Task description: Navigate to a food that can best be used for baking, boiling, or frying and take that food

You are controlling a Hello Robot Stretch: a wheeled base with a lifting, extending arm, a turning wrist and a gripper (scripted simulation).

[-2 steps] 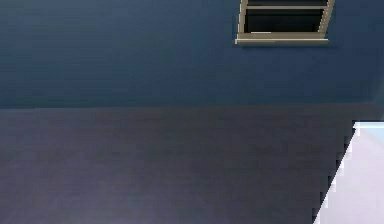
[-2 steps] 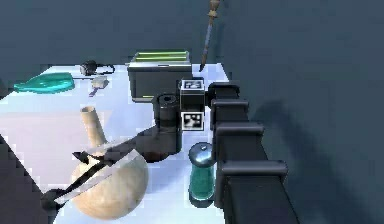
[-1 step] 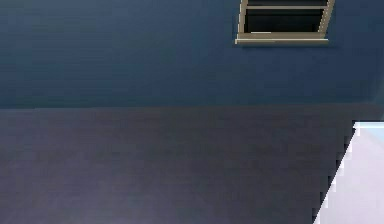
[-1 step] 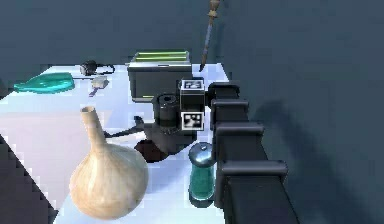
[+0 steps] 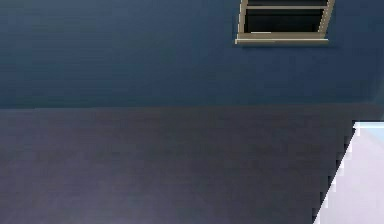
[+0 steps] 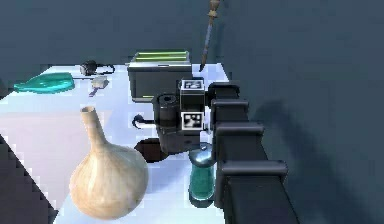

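Note:
In the arm side view the dark arm (image 6: 250, 165) reaches up over a white table (image 6: 40, 130). At its far end stand two marked white squares (image 6: 193, 105), and left of them the gripper (image 6: 145, 120). A dark brownish blob (image 6: 153, 152) lies on the tabletop just below the gripper body. Its shape is too small to name. A grey box with a green top (image 6: 160, 72) stands right behind the gripper. I cannot tell whether the gripper holds anything.
On the table stand a tan bulbous vase (image 6: 105, 172), a teal bottle lying on its side, a small item (image 6: 95, 72) and a teal glass (image 6: 203, 178) beside the arm. A long-handled tool (image 6: 210, 30) leans on the blue wall. The forward view has a window (image 5: 285, 22), grey floor and the table corner (image 5: 358, 185).

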